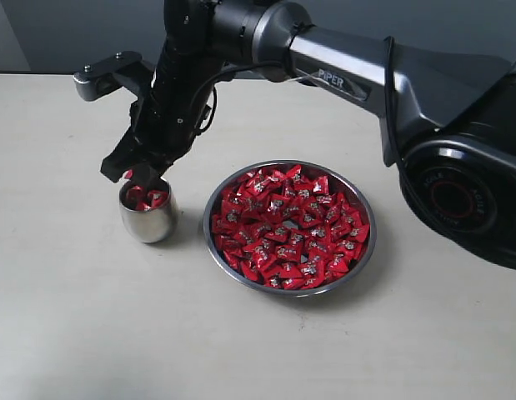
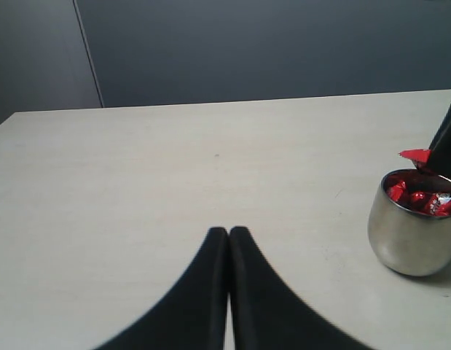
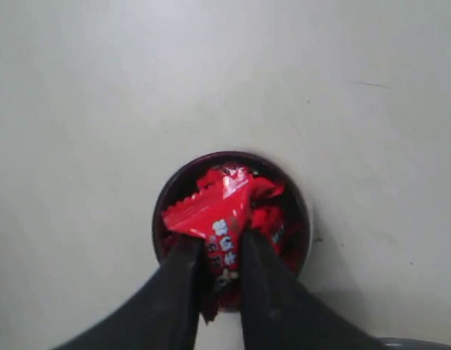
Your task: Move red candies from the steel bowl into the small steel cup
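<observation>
The wide steel bowl (image 1: 226,190) sits mid-table, filled with many red candies (image 1: 291,229). To its left stands the small steel cup (image 1: 149,223), with a few red candies (image 1: 145,198) inside; it also shows in the left wrist view as the cup (image 2: 411,240). My right gripper (image 1: 143,177) reaches across and hangs just over the cup's mouth, shut on one red candy (image 3: 218,211). Straight below that candy the right wrist view shows the cup's rim (image 3: 163,193). My left gripper (image 2: 229,232) is shut and empty, well above bare table, apart from the cup.
The pale table (image 1: 74,317) spreads around both vessels. A dark wall (image 2: 283,44) stands behind the table's far edge. The right arm's black joint hangs raised at the right side.
</observation>
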You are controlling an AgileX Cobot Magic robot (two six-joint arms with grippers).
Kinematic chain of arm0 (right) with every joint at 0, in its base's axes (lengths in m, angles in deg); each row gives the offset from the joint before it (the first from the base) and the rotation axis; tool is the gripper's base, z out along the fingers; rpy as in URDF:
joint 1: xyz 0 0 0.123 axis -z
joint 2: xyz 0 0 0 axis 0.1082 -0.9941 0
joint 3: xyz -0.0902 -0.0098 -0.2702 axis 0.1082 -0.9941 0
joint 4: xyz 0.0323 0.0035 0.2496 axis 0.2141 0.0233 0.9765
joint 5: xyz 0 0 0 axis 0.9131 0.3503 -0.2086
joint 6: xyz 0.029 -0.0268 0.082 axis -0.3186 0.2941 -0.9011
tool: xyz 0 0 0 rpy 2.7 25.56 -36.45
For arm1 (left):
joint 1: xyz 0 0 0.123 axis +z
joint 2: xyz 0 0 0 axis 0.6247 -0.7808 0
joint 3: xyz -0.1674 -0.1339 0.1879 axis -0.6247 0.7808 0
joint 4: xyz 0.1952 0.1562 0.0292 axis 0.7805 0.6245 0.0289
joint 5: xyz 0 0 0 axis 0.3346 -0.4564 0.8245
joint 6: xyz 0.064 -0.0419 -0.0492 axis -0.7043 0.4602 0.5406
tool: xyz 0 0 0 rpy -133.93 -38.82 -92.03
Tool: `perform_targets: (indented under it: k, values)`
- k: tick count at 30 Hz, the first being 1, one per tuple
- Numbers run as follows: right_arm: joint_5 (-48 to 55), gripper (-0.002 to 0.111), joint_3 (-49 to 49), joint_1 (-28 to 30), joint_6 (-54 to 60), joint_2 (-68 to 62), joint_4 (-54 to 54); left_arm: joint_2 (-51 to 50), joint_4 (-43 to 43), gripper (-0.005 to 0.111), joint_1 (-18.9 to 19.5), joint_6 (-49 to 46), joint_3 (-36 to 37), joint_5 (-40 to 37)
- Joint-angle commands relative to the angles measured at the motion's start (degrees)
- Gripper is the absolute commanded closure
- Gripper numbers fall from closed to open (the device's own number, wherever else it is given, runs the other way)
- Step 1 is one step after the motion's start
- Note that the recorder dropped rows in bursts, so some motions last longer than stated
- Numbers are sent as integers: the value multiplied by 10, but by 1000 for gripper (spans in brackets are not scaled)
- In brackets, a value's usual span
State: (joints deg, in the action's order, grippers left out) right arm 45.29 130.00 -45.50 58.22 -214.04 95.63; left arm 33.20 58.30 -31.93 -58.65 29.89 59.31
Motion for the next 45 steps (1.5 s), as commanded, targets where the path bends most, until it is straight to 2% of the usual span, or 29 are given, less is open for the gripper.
perform_targets:
  k: [1, 11, 13, 18, 19, 28, 36, 45]
  values:
    - [-11, 109, 4, -5, 0, -4, 13, 3, -2, 106, 0, 1, 2, 1]
    - [9, 109, 4, -5, -13, -10, -38, 3, -2, 106, 0, 1, 2, 1]
    - [10, 103, 4, -5, -13, -10, -39, 3, -2, 106, 0, 1, 2, 1]
    - [8, 72, 4, -5, -14, -10, -17, 3, -2, 106, 0, 1, 2, 1]
    - [8, 70, 4, -5, -14, -10, -16, 3, -2, 106, 0, 1, 2, 1]
    - [8, 72, 4, -5, -15, -10, -28, 3, -2, 106, 0, 1, 2, 1]
    - [-13, 72, 4, -3, -43, 43, -117, 3, -2, 106, 0, 1, 2, 1]
    - [-14, 72, 4, -3, -62, 66, -136, 3, -2, 106, 0, 1, 2, 1]
